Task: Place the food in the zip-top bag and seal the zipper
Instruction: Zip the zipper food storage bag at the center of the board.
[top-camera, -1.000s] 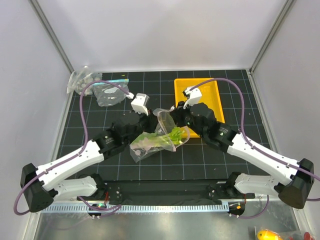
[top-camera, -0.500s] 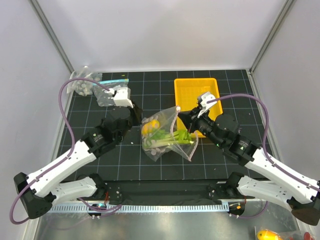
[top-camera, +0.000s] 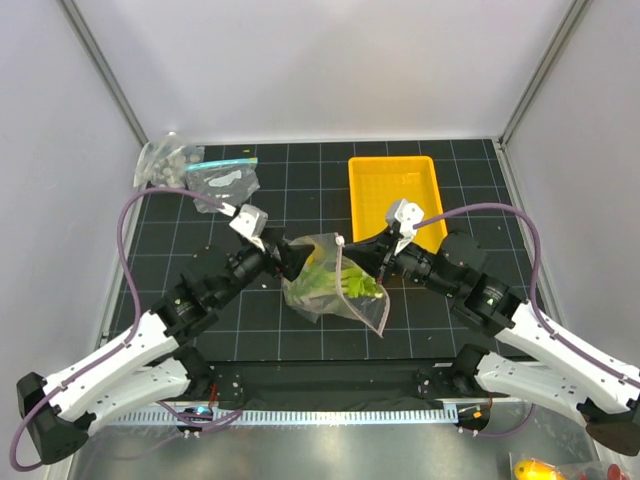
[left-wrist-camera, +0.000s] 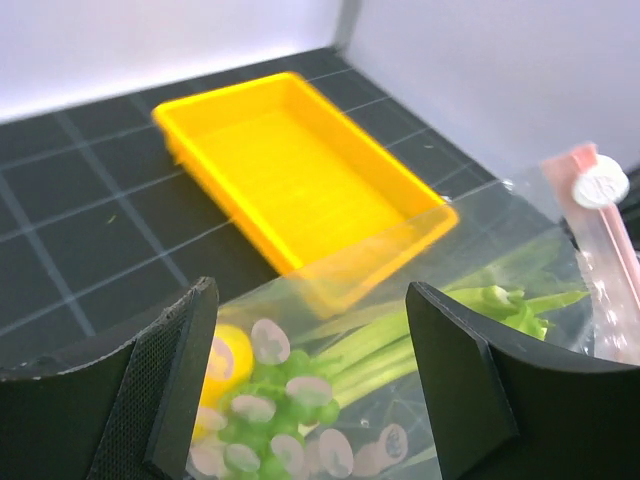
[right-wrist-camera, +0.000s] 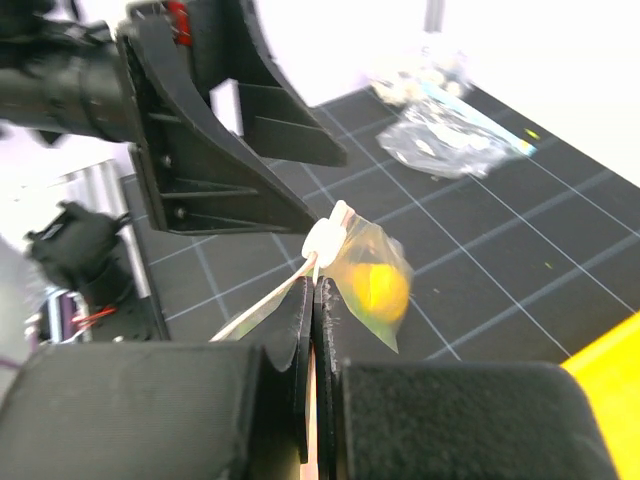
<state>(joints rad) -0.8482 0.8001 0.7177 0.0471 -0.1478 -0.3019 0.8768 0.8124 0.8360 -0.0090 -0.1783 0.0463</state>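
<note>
The zip-top bag (top-camera: 335, 285), clear with white dots, hangs tilted at mid-table between both arms. Inside it I see the lemon (left-wrist-camera: 225, 358), the grapes (left-wrist-camera: 268, 425) and the leek (left-wrist-camera: 440, 328). My left gripper (left-wrist-camera: 310, 292) is open, its fingers (left-wrist-camera: 175, 380) either side of the bag's left end without pinching it. My right gripper (right-wrist-camera: 313, 292) is shut on the pink zipper (left-wrist-camera: 612, 275) strip, just below the white slider (right-wrist-camera: 325, 238). The lemon (right-wrist-camera: 378, 288) shows through the plastic beyond it. From above, the left gripper (top-camera: 290, 262) and the right gripper (top-camera: 384, 262) flank the bag.
An orange-yellow tray (top-camera: 392, 188) sits at the back right, just behind the bag. Two other clear bags (top-camera: 225, 182) (top-camera: 160, 163) lie at the back left corner. Grey walls close in the black gridded table (top-camera: 200, 240) on three sides.
My left gripper has opened and swung back in beside the bag's left end. The bag has turned and hangs from the right gripper, which has stayed shut on the strip.
</note>
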